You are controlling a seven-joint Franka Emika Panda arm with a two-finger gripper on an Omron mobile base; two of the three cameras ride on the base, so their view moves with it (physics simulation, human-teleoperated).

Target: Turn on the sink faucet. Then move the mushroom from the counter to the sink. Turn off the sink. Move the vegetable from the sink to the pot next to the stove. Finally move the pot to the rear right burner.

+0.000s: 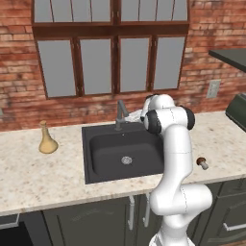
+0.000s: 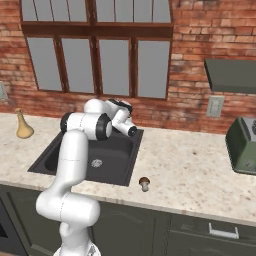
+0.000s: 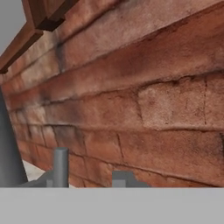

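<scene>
Gripper (image 2: 131, 131) at faucet (image 1: 119, 114), jaw state indeterminate; brick wall (image 3: 131, 87) fills behind. Step one: turning water on. Mushroom (image 1: 202, 163) on counter (image 1: 43, 178), 3 o'clock of sink (image 1: 96, 153). Next: nudge handle.

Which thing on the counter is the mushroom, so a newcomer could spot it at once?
Start at the dark sink under the window. Go to its right, onto the pale counter, near the front edge. There the mushroom lies alone: small, brown-capped, pale-stemmed, unlike the tall tan vase left of the sink.
</scene>
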